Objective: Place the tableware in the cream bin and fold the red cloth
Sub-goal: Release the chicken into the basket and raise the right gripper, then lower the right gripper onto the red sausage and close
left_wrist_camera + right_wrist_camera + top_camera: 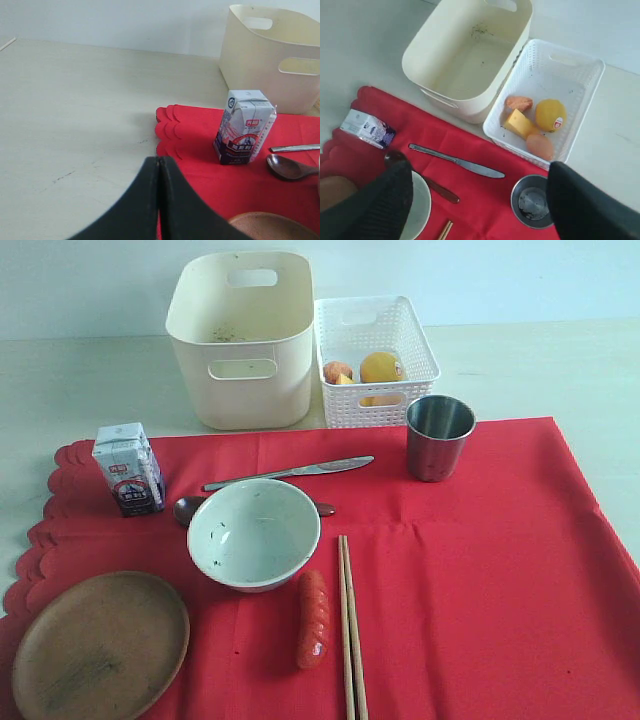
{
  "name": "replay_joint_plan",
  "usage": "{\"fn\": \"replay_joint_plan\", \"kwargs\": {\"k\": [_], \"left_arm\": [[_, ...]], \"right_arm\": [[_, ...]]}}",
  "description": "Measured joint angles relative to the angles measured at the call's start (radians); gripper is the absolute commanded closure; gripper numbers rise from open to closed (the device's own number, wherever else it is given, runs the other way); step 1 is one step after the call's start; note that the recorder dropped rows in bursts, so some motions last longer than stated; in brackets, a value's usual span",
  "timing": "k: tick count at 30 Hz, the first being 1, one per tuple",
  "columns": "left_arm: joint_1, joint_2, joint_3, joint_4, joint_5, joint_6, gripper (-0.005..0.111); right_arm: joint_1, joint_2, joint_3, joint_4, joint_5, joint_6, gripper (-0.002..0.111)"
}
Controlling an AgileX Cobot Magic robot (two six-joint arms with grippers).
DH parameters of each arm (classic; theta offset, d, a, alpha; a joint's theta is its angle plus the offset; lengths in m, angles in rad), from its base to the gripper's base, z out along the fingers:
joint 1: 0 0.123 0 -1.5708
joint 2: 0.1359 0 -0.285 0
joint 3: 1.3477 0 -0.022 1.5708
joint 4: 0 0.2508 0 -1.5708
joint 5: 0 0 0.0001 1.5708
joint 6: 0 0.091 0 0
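Right wrist view: right gripper jaws wide apart, empty. Steel cup shows betw fingers, upright on red cloth, near lattice basket; cream bin beyond. R arm nearer. Left gripper pressed together, empty, by scalloped edge. Dark spoon part-hidden behind bowl; chopsticks cut off.

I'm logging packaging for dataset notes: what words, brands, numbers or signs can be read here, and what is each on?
"光明", probably, small: red patch on the milk carton, left wrist view.
Remaining print on that carton: too small to read.
Sticker on the yellow toy fruit in the white basket: blurred, unreadable.
No other text visible.
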Motion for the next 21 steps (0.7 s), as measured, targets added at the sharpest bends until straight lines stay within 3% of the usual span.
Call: {"fn": "replay_joint_plan", "kwargs": {"k": [7,15,21], "left_arm": [[0.0,0.0,0.0,0.0,0.0,0.0,0.107],[0.0,0.0,0.0,0.0,0.0,0.0,0.107],[0.0,0.0,0.0,0.0,0.0,0.0,0.107]], "right_arm": [[0.0,-0.09,0.076,0.006,0.0,0.0,0.038],[0.0,-0.32,0.479,0.048,0.002,-0.016,0.038],[0.043,-0.437,0.668,0.051,0.002,-0.032,0.038]]}}
